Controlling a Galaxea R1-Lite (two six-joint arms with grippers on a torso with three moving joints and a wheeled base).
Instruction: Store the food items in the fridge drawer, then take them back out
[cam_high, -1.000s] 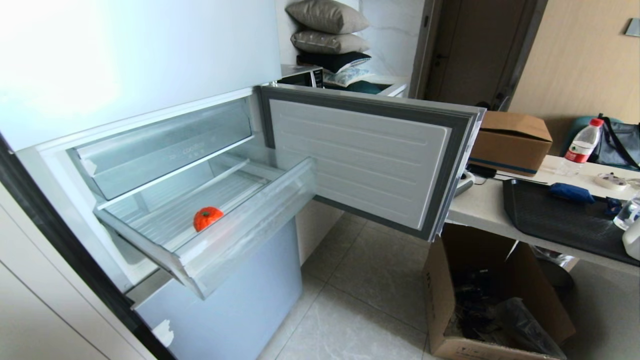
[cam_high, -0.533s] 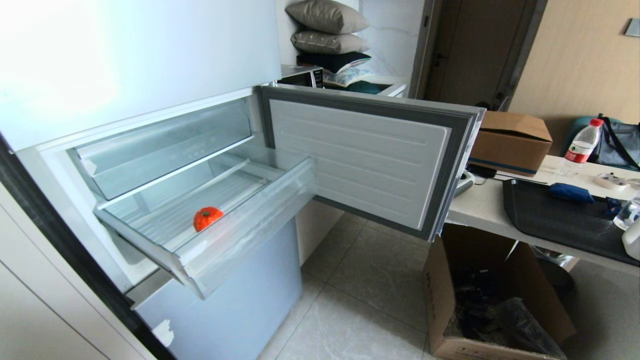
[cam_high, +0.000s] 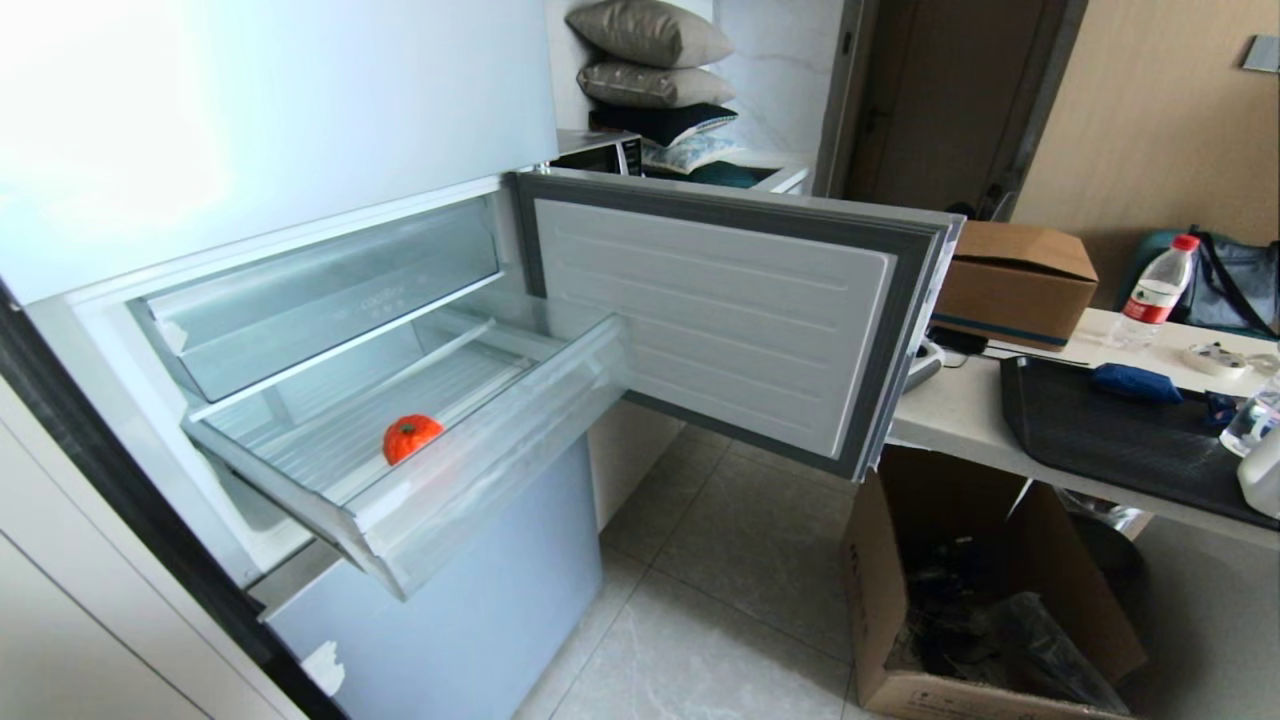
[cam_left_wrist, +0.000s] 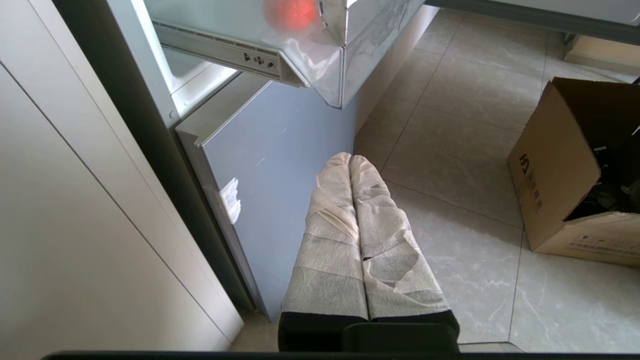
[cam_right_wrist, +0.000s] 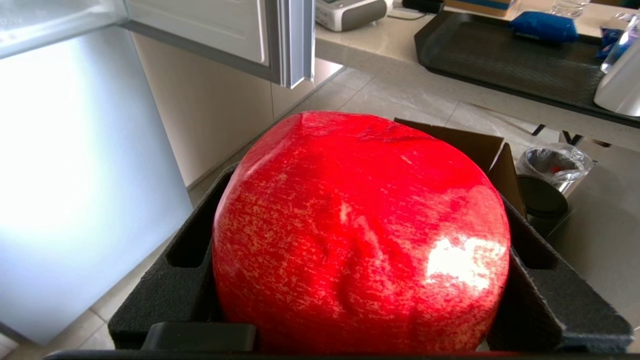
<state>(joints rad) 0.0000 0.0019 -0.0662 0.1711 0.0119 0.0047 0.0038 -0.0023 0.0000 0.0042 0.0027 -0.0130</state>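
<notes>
Right gripper (cam_right_wrist: 360, 280): black foam jaws set wide, clamped on either side of a large red apple (cam_right_wrist: 360, 235); the fruit fills the gap and hides the fingertips. Not seen from the head camera.
Left gripper (cam_left_wrist: 350, 162): two cloth-wrapped fingers (cam_left_wrist: 330, 240) pressed together, closed on nothing, hanging low in front of the grey lower fridge door (cam_left_wrist: 280, 165). Touching nothing.
Tangerine (cam_high: 411, 437): lying on the ribbed floor of the fridge drawer (cam_high: 480, 470), near the front lip, left of centre. From the left wrist camera it shows as an orange blur through the drawer's clear side wall.
Fridge drawer: pulled well out over the lower door, front lip frosted, rest of the floor bare.
Upper bin (cam_high: 330, 300): clear, with lettering, pushed in above the drawer.
Compartment door (cam_high: 720, 310): swung open to the robot's right, its free edge close to the counter (cam_high: 960, 410).
In the way: open cardboard box (cam_high: 990, 610) on the floor under the counter; a second box (cam_high: 1015, 280), black tray (cam_high: 1110, 440), blue pouch (cam_high: 1135, 383) and water bottle (cam_high: 1150, 292) on the counter.
Open room: tiled floor (cam_high: 720, 620) between lower fridge door and floor box; space over the drawer's right half.
Left edge: pale cabinet panel (cam_left_wrist: 75, 225) tight against the fridge side.
</notes>
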